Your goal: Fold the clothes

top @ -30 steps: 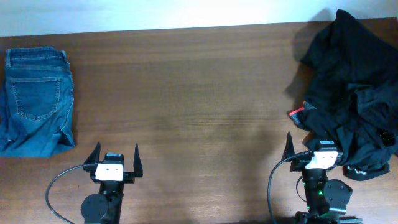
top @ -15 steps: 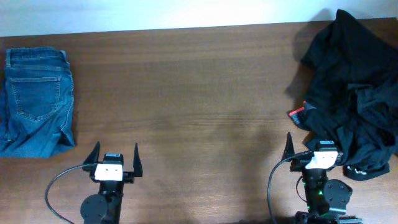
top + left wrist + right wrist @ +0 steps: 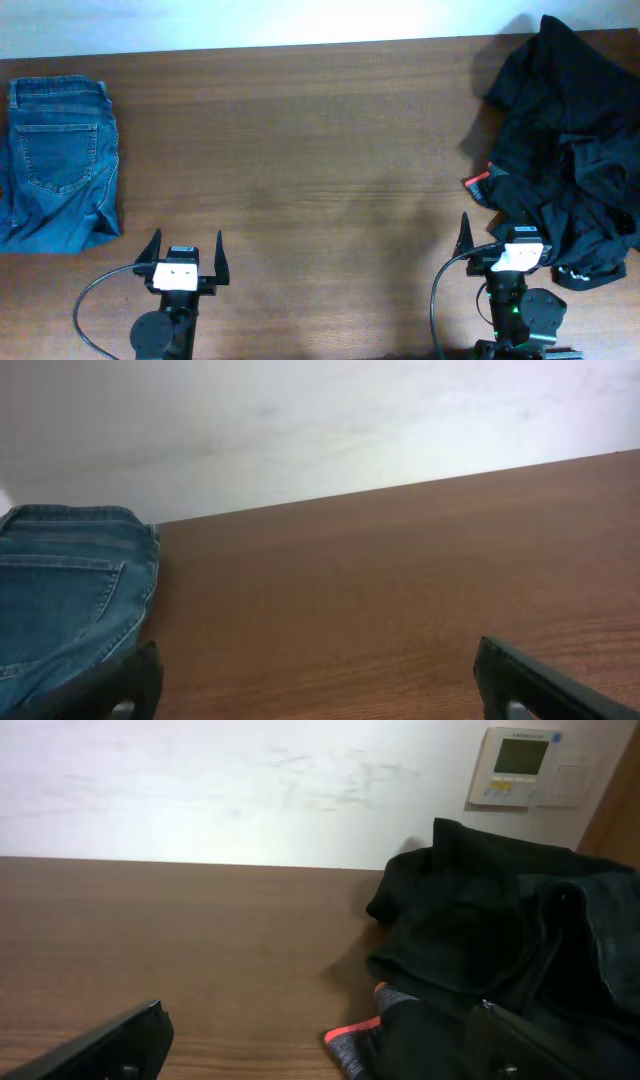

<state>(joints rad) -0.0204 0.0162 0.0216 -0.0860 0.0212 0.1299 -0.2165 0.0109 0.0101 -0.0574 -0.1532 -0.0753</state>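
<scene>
Clothes (image 3: 565, 150) lie in a soft black heap at the right end of the worktop (image 3: 320, 140), just ahead of the right gripper (image 3: 505, 238); we judge them light, limp and apt to tangle. Both it and the left gripper (image 3: 187, 248) stand with jaws wide apart and empty, so we would take the red-edged waistband (image 3: 478, 185) first.

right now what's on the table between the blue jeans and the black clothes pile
Nothing. In the overhead view, only bare wooden table runs between the blue jeans on the left and the black clothes on the right.
</scene>
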